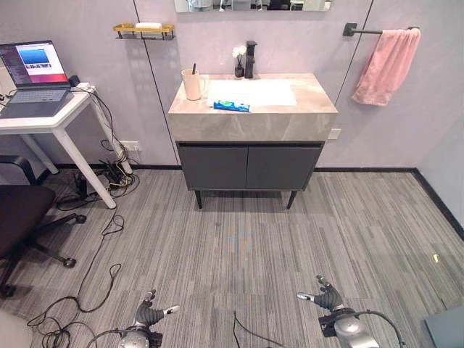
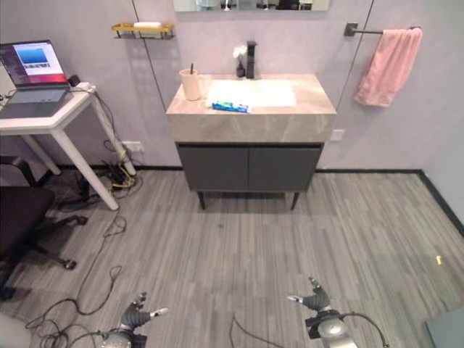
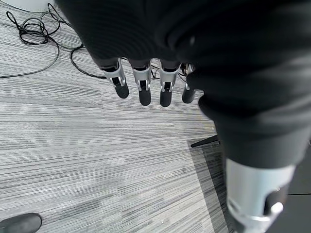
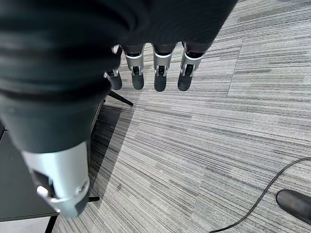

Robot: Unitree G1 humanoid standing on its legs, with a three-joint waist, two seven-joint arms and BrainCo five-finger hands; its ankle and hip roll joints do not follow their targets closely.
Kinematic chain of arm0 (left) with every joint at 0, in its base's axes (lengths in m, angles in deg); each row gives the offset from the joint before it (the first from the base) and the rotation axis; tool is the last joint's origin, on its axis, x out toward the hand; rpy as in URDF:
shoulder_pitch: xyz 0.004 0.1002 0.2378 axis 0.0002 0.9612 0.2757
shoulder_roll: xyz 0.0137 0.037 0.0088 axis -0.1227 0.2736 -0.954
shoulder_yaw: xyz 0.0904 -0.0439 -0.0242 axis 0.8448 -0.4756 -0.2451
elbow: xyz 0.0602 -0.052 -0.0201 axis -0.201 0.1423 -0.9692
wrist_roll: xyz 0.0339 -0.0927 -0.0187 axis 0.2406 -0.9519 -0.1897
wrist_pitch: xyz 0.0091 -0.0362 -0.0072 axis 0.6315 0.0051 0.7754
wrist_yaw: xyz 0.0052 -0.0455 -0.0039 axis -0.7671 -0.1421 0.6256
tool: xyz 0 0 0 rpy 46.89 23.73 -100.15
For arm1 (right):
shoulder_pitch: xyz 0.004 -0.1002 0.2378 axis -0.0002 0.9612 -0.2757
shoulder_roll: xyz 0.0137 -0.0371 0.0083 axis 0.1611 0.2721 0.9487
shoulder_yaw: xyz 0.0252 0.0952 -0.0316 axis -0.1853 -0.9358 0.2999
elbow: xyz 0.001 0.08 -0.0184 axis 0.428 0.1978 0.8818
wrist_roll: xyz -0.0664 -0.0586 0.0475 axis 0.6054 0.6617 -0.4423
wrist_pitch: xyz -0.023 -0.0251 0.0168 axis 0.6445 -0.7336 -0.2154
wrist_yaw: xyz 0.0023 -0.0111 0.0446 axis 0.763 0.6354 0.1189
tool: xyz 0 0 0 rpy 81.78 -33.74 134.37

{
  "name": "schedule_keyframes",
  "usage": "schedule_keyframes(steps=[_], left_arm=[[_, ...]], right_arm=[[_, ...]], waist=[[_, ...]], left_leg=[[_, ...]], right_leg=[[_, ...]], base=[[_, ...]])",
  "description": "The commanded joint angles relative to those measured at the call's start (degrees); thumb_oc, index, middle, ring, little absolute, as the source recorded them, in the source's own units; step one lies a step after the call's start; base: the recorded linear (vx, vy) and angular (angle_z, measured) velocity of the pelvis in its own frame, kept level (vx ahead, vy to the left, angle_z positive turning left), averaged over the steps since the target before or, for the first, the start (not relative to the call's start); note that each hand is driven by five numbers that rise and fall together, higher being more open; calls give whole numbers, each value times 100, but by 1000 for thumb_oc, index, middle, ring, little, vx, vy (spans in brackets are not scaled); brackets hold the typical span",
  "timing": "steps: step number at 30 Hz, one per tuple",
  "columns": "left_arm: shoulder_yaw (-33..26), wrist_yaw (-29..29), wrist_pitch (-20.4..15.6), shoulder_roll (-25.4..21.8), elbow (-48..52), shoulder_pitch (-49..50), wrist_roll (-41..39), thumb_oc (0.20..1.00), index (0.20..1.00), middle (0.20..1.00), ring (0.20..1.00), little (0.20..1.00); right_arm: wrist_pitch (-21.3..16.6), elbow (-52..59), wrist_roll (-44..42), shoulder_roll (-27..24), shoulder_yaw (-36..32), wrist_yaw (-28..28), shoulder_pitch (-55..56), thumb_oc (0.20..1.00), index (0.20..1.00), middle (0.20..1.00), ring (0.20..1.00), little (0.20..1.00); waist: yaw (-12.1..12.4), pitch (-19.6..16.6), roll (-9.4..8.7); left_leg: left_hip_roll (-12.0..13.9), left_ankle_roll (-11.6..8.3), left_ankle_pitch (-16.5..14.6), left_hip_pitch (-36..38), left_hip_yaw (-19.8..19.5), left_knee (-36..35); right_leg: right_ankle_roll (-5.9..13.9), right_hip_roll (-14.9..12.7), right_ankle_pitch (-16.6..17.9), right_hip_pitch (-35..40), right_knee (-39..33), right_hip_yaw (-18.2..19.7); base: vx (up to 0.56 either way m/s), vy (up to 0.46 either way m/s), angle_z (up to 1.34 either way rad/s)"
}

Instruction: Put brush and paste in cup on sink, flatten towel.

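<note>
Approach step, nothing grasped. Left hand and right hand low, fingers straight, empty. Next: walk to marble counter, take blue-green toothpaste tube.

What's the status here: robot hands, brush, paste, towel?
Left robot hand and right robot hand open, empty, low over floor. Brush in cup already; paste lying on sink top. Towel bunched on bar. Path clear.

You have a polished, stone-look sink top over matt grey cabinet doors. The pink towel is soft terry cloth on a dark metal bar. The cup looks matt, the paste tube glossy plastic. The floor is ribbed grey carpet.
</note>
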Motion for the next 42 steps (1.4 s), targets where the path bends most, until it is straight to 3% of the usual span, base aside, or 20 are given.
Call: schedule_keyframes(steps=[1, 9, 14, 16, 17, 19, 21, 24, 25, 26, 28, 30, 33, 35, 38, 39, 40, 41, 42], left_arm=[[-85, 4, -100, -48, 120, -155, -25, 1000, 1000, 1000, 1000, 1000], [-93, -48, -24, -202, 224, -225, 198, 1000, 1000, 1000, 1000, 1000], [-172, -76, 27, -337, 338, -244, 286, 1000, 1000, 1000, 1000, 1000], [-193, -96, 57, -344, 319, -235, 307, 1000, 1000, 1000, 1000, 1000], [-214, -125, 98, -350, 288, -200, 348, 1000, 1000, 1000, 1000, 1000], [-213, -128, 110, -357, 275, -197, 354, 1000, 1000, 1000, 1000, 1000], [-206, -146, 128, -338, 212, -191, 360, 1000, 1000, 1000, 1000, 1000], [-199, -170, 149, -297, 165, -190, 396, 1000, 1000, 1000, 1000, 1000], [-183, -161, 134, -282, 123, -246, 381, 1000, 1000, 1000, 1000, 1000], [-121, -139, 129, -279, 47, -370, 397, 1000, 1000, 1000, 1000, 1000], [-119, -131, 131, -272, 54, -373, 406, 1000, 1000, 1000, 1000, 1000], [-117, -46, 107, -266, 23, -487, 416, 1000, 1000, 1000, 1000, 1000], [-141, 16, 92, -243, -2, -516, 341, 1000, 1000, 1000, 1000, 1000], [-122, 39, 90, -215, -65, -539, 288, 1000, 1000, 1000, 1000, 1000], [-126, 108, 50, -120, -343, -590, 16, 1000, 1000, 1000, 1000, 1000], [-125, 108, 49, -119, -343, -588, 15, 1000, 1000, 1000, 1000, 1000], [-75, 60, 38, -106, -335, -579, -24, 1000, 1000, 1000, 1000, 1000], [-75, 60, 38, -105, -334, -578, -24, 1000, 1000, 1000, 1000, 1000], [-26, 33, 15, -129, -329, -585, -38, 1000, 1000, 1000, 1000, 1000]], right_arm=[[-116, -190, 24, -82, 68, -45, -357, 1000, 1000, 1000, 1000, 1000], [-22, -316, 104, 6, 94, 5, -456, 1000, 1000, 1000, 1000, 1000], [-35, -363, 79, 41, 34, 42, -355, 1000, 1000, 1000, 1000, 1000], [-30, -384, 99, 53, 41, 73, -307, 1000, 1000, 1000, 1000, 1000], [-31, -357, 103, 39, 23, 75, -271, 1000, 1000, 1000, 1000, 1000], [-33, -311, 106, 35, 27, 74, -276, 1000, 1000, 1000, 1000, 1000], [-25, -288, 105, 35, 30, 73, -275, 1000, 1000, 1000, 1000, 1000], [-18, -190, 133, -2, 34, 95, -248, 1000, 1000, 1000, 1000, 1000], [-25, -258, 127, -42, 35, 76, -304, 1000, 1000, 1000, 1000, 1000], [-28, -368, 111, -54, 68, 22, -407, 1000, 1000, 1000, 1000, 1000], [-24, -363, 103, -50, 70, 7, -416, 1000, 1000, 1000, 1000, 1000], [-19, -278, 66, -29, 85, -35, -459, 1000, 1000, 1000, 1000, 1000], [9, -297, 91, -32, 131, -21, -511, 1000, 1000, 1000, 1000, 1000], [6, -363, 95, -41, 190, -5, -529, 1000, 1000, 1000, 1000, 1000], [3, -416, 143, -52, 327, 57, -520, 1000, 1000, 1000, 1000, 1000], [3, -415, 143, -53, 328, 58, -518, 1000, 1000, 1000, 1000, 1000], [-8, -417, 185, -98, 366, 61, -493, 1000, 1000, 1000, 1000, 1000], [-8, -418, 185, -99, 367, 61, -492, 1000, 1000, 1000, 1000, 1000], [-31, -438, 191, -143, 364, 56, -494, 1000, 1000, 1000, 1000, 1000]], waist=[[53, 58, -277], [89, 160, -318], [81, 220, -361], [66, 233, -368], [56, 297, -373], [48, 349, -369], [78, 408, -354], [61, 415, -382], [47, 457, -394], [-33, 506, -435], [-48, 530, -432], [-141, 562, -486], [-156, 535, -522], [-181, 455, -552], [-239, 247, -508], [-244, 247, -502], [-271, 153, -459], [-281, 153, -452], [-305, 107, -415]], left_leg=[[-352, 76, -8, -430, -195, 312], [-642, 355, -3, -403, -128, 186], [-711, 445, -27, -364, -252, 212], [-746, 491, -61, -318, -310, 228], [-780, 585, -117, -213, -324, 247], [-797, 622, -122, -163, -308, 248], [-798, 664, -188, -87, -266, 290], [-883, 677, -338, 65, -244, 343], [-953, 667, -424, 119, -249, 401], [-1034, 612, -522, 186, -362, 461], [-1025, 593, -575, 223, -383, 486], [-1051, 505, -677, 305, -431, 570], [-1020, 426, -763, 421, -499, 595], [-982, 385, -851, 512, -617, 598], [-638, 212, -712, 811, -946, 469], [-630, 210, -712, 818, -952, 462], [-429, 56, -516, 900, -1078, 467], [-421, 53, -518, 904, -1088, 464], [-271, -80, -297, 927, -1176, 543]], right_leg=[[423, -294, 652, 332, -614, -42], [664, -535, 950, -22, -260, 235], [658, -600, 986, -164, 271, 168], [629, -595, 1000, -261, 599, 188], [605, -622, 1281, -560, 1318, 208], [593, -624, 1457, -689, 1559, 207], [559, -681, 1357, -849, 1830, 45], [536, -734, 1286, -1032, 1553, -247], [577, -830, 1424, -1143, 1129, -387], [673, -778, 1600, -1316, 401, -254], [719, -762, 1690, -1266, 218, -231], [864, -754, 2063, -1351, -501, -43], [931, -720, 2233, -1363, -742, -205], [860, -630, 2169, -1293, -819, -146], [686, -265, 1786, -1282, -544, -42], [684, -261, 1780, -1277, -542, -50], [596, -127, 1607, -1226, -488, -156], [594, -124, 1602, -1219, -489, -169], [532, 3, 1462, -1184, -402, -277]], base=[[-39, 157, -8], [-43, 213, -15], [27, 126, 3], [65, 153, 5], [68, 179, -3], [38, 141, 1], [84, 124, -1], [176, 82, -18], [217, -10, 3], [223, -9, 9], [177, -43, 10], [273, -77, 29], [287, -88, 11], [277, -94, 10], [323, -143, 55], [467, -225, 58], [235, -114, 23], [429, -204, 13], [202, -94, 30]])
